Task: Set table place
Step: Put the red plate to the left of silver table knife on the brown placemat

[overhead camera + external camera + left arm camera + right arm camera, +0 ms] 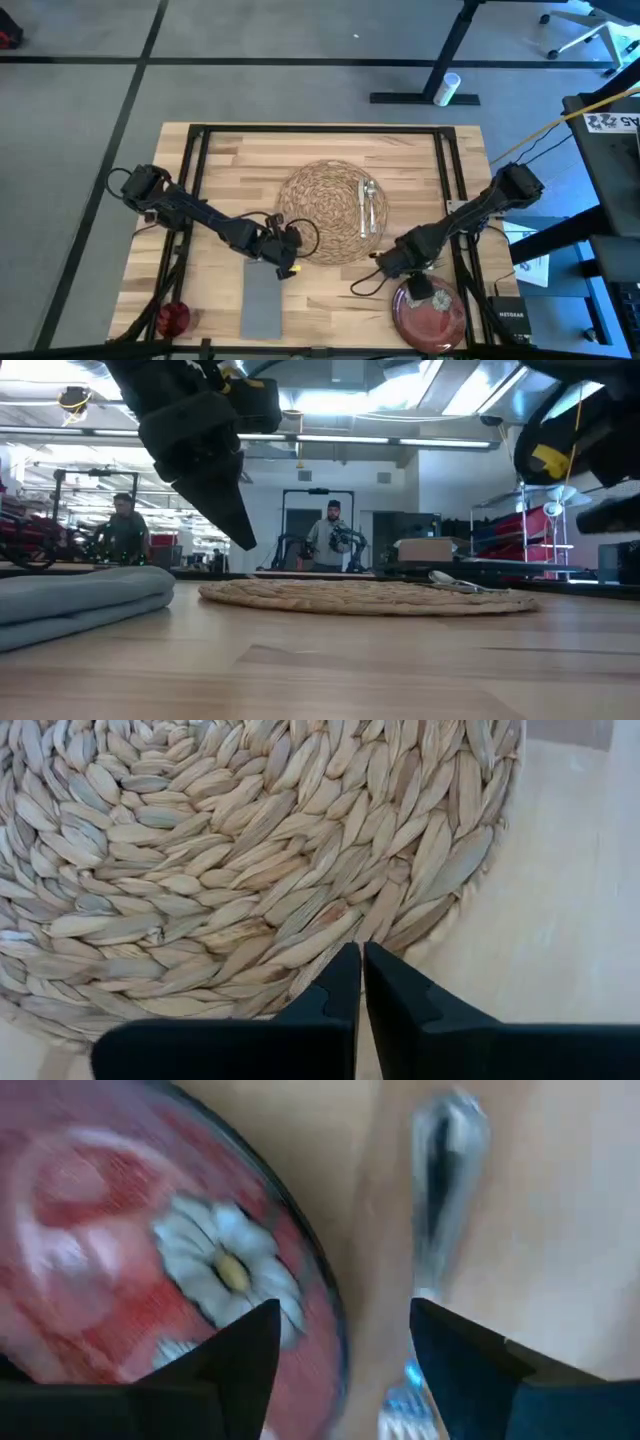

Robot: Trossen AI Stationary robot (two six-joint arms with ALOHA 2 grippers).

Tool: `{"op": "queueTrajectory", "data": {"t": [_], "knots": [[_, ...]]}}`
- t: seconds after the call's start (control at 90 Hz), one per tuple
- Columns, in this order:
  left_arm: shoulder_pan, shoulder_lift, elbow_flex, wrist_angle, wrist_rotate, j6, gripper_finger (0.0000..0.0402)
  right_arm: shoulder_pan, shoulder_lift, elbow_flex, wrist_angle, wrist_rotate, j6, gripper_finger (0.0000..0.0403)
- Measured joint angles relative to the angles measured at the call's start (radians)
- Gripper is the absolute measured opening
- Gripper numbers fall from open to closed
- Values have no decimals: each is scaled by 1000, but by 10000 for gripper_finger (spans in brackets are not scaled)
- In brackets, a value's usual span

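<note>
While the table (220, 150) fills the middle of the high view, its pale planks running left to right inside a thin black frame, grey carpet is seen all round it. Only in the low view is the room shown: ceiling strip lights, shelving, and two people standing far behind. At centre, the round woven mat (332, 210) is laid flat, and silver cutlery (367, 208) is lined up on its right side, long axes pointing from the frame's top to its bottom. Lower left of the mat, the gray napkin (262, 302) is stretched with its long axis top to bottom; in the low view it is seen as a soft fold at the left edge. At lower right the dark red plate (432, 312) is set, its pale flower shown in the right wrist view, along with a blurred fork (447, 1170) beside the rim. At bottom left the small red cup (172, 319) is parked. The left gripper (361, 970) is held closed at the mat's edge, fingers pressed together. The right gripper (345, 1335) is spread open over the plate's rim.
</note>
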Motion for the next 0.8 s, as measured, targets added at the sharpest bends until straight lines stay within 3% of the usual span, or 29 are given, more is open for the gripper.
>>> {"op": "queueTrajectory", "data": {"t": [0.2, 0.567, 0.8], "knots": [[0, 0, 0, -4, 0, -2, 0, 5, 0, -17, 32, -37, -8, 208], [1, 0, 0, -6, -1, -7, 0, 5, 0, -17, 39, -114, -63, 158], [1, 0, 0, -9, 3, 10, 1, 5, 8, -17, 40, -129, -100, 155]]}}
